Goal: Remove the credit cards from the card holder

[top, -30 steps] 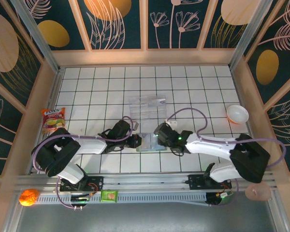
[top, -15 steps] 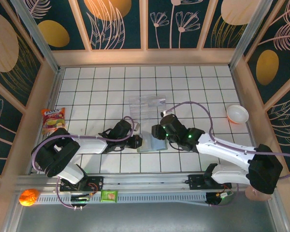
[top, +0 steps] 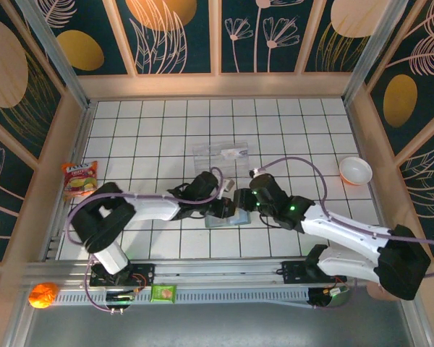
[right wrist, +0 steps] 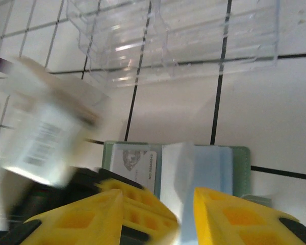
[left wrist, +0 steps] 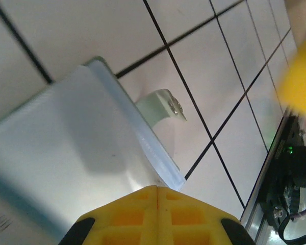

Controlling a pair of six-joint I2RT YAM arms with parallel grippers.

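Right gripper [right wrist: 176, 204] straddles a pale blue panel [right wrist: 194, 166], grip unclear; left gripper [left wrist: 156, 196], closed, at the card holder [right wrist: 239, 153]; credit cards [right wrist: 136, 162] remain inside.

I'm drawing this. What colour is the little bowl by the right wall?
The bowl is white with a pinkish rim; see the top external view.

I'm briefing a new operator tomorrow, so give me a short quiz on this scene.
1. True or false: the white bowl sits on the left side of the table.
2. What lies just beyond the card holder, farther from the robot? A) snack packet B) clear plastic rectangles C) orange object
3. Fill in: the left gripper is ____.
Key: 1 false; 2 B; 3 shut.
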